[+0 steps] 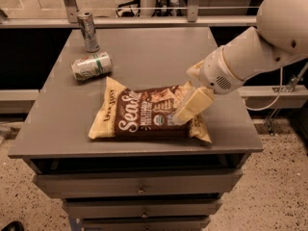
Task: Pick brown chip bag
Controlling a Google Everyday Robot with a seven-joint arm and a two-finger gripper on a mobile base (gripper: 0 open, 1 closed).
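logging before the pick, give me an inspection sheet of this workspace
surface: grey table, drawers below
job's things: chip bag lying flat near the front edge, label up
clutter: lying can and upright can, back left, apart from the bag
grippers: gripper low over the bag's right end; contact cannot be told
cables: white cable hanging right of the table
surroundings: speckled floor, rail behind the table
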